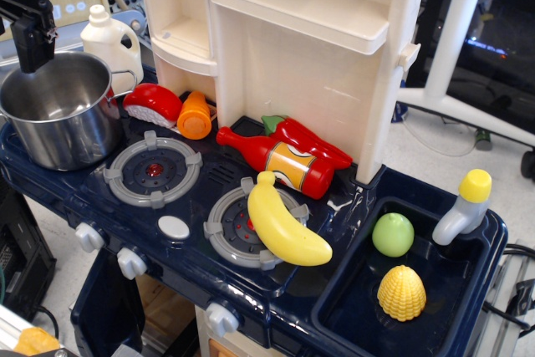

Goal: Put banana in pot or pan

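The banana [284, 227] is glossy yellow and curved. It lies on the right burner [234, 236] of the toy stove, next to the red ketchup bottle [280, 160]. The pot [58, 110] is large shiny steel with a thin wire handle. It stands empty at the stove's back left corner. My black gripper [33, 63] hangs over the pot's far rim, far left of the banana. It holds nothing, and one of its fingers is past the picture's left edge, so their gap does not show.
A red-and-white toy [153, 104], an orange piece [195, 115] and a red pepper [309, 141] lie behind the burners. The sink [359, 311] holds a green fruit [393, 234] and yellow corn [401, 293]. A white jug [111, 39] stands behind the pot. The cream shelf unit [301, 56] rises at the back.
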You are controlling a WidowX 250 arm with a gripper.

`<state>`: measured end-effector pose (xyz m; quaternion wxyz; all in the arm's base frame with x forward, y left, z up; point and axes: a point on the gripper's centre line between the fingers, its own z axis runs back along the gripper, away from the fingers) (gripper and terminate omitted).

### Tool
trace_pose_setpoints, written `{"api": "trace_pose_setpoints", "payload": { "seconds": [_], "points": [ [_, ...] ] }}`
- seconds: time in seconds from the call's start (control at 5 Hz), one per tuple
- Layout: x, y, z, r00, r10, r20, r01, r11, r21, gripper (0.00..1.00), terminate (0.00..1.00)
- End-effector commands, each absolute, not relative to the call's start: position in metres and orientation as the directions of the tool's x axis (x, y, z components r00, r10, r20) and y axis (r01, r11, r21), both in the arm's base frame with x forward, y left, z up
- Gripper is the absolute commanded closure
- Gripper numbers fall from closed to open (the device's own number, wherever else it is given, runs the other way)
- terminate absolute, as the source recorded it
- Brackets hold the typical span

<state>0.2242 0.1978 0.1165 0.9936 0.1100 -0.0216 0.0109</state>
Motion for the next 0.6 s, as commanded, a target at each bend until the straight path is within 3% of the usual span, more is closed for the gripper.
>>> {"api": "trace_pose_setpoints", "payload": {
  "seconds": [0.0,0.4],
  "points": [
    [0.224,0.198,0.117,0.999,0.017,0.045,-0.026,0.976,0.218,0.0,0.0],
    [0.209,0.098,0.158,0.96,0.278,-0.037,-0.263,0.94,0.219,0.0,0.0]
  ]
}}
